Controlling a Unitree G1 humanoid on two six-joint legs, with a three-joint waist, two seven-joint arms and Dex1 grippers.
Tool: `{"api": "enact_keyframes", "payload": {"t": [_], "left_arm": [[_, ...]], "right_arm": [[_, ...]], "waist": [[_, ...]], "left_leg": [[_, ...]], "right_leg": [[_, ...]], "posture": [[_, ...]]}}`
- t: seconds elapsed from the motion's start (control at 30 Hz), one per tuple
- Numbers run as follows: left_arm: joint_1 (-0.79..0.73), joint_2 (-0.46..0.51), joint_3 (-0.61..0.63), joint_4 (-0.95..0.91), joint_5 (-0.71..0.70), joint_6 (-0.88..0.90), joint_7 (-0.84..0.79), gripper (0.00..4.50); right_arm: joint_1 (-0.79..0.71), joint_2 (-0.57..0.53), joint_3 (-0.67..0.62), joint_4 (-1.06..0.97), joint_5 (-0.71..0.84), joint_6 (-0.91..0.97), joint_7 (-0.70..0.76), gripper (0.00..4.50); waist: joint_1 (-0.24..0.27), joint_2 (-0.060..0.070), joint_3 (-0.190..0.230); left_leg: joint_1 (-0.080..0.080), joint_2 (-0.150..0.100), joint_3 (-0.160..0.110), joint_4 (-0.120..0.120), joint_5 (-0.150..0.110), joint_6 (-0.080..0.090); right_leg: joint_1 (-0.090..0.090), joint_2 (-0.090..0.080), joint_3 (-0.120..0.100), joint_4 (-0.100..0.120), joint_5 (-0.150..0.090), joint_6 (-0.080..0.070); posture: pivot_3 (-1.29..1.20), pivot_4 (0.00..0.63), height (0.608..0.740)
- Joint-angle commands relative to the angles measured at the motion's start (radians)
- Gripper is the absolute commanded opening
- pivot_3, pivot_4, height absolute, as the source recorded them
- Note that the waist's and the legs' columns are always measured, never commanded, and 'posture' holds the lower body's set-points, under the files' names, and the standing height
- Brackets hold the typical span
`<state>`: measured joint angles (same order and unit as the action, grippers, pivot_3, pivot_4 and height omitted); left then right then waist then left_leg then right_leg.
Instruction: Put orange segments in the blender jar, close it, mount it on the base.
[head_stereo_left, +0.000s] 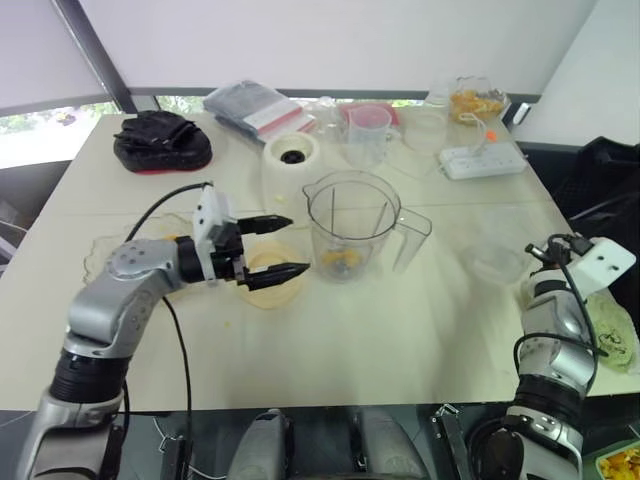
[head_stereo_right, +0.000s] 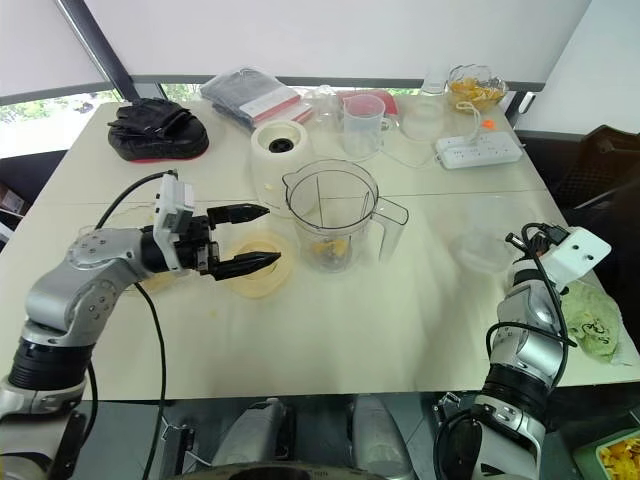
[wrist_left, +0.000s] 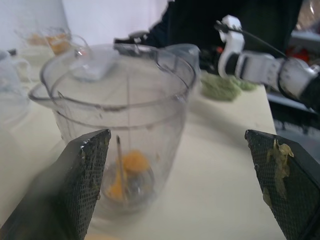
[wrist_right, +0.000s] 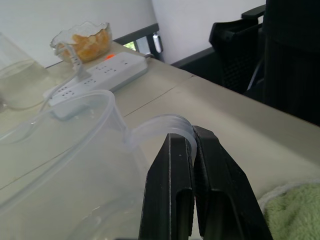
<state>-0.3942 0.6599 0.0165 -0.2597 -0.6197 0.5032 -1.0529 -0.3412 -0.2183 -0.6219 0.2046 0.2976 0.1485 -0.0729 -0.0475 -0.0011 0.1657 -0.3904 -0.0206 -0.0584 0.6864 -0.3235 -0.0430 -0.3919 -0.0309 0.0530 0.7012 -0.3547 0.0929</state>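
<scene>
2 grippers: left gripper (head_stereo_left: 298, 245) has its black fingers spread wide with nothing between them; right gripper (wrist_right: 192, 137) has its fingers pressed together
Jar: clear plastic blender jar with handle and spout (head_stereo_left: 352, 225), upright mid-table, lid off, just ahead of the left fingertips; not on its base
Fruit: a few orange segments (head_stereo_left: 340, 262) lie at the jar's bottom by the blade; the jar's pale-yellow lid (head_stereo_left: 268, 288) sits under the left fingers
Base: white round blender base (head_stereo_left: 290, 160) just behind the jar, apart from it
Cup: clear round plastic cup with a looped tab (wrist_right: 160, 127), right at the right fingertips; they pinch the tab
Risk 1: pulp clings to a left pad (wrist_left: 277, 160); a sticky finger could hang on to a segment, then shed it onto the cream table (head_stereo_left: 400, 340)
Risk 2: wide-spread fingers so close to the jar could clip its rim and tip it
Risk 3: that thin, slick tab could slip from a shallow pinch
</scene>
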Motion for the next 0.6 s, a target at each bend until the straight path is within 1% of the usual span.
{"api": "enact_keyframes", "payload": {"t": [0.03,0.17,0.4,0.5,0.6], "left_arm": [[0.006,0.028,-0.006,-0.04,0.001,-0.015,-0.044,4.5],[0.02,0.05,-0.014,-0.042,0.01,-0.023,-0.082,4.5],[0.03,0.056,-0.029,-0.035,0.043,-0.046,-0.09,4.5],[0.033,0.051,-0.026,-0.035,0.047,-0.049,-0.087,4.5],[0.036,0.049,-0.02,-0.039,0.046,-0.048,-0.08,4.5]], "right_arm": [[-0.028,-0.022,0.01,0.016,0.0,-0.068,-0.006,0.02],[-0.054,-0.026,0.012,0.074,0.008,-0.115,-0.019,0.02],[-0.08,-0.025,0.021,0.162,0.01,-0.182,-0.031,0.02],[-0.074,-0.02,0.033,0.173,0.006,-0.197,-0.031,0.02],[-0.04,-0.01,0.049,0.142,0.006,-0.186,-0.026,0.02]], "waist": [[0.0,0.0,0.0],[0.0,0.0,0.0],[0.0,0.0,0.0],[-0.001,0.0,0.0],[-0.002,0.0,0.0]], "left_leg": [[0.0,0.0,0.0,0.0,0.0,0.0],[0.0,0.0,0.0,0.0,0.0,0.0],[0.0,0.0,0.0,0.0,0.0,0.0],[0.0,0.0,0.0,0.0,0.0,0.0],[0.0,0.0,0.0,0.0,0.0,0.0]], "right_leg": [[0.0,0.0,0.0,0.0,0.0,0.0],[0.0,0.0,0.0,0.0,0.0,0.0],[0.0,0.0,0.0,0.0,0.0,0.0],[0.0,0.0,0.0,0.0,0.0,0.0],[0.0,0.0,0.0,0.0,0.0,0.0]], "posture": [[0.0,0.15,0.74],[0.0,0.15,0.74],[0.0,0.15,0.74],[0.0,0.15,0.74],[0.0,0.15,0.74]]}}
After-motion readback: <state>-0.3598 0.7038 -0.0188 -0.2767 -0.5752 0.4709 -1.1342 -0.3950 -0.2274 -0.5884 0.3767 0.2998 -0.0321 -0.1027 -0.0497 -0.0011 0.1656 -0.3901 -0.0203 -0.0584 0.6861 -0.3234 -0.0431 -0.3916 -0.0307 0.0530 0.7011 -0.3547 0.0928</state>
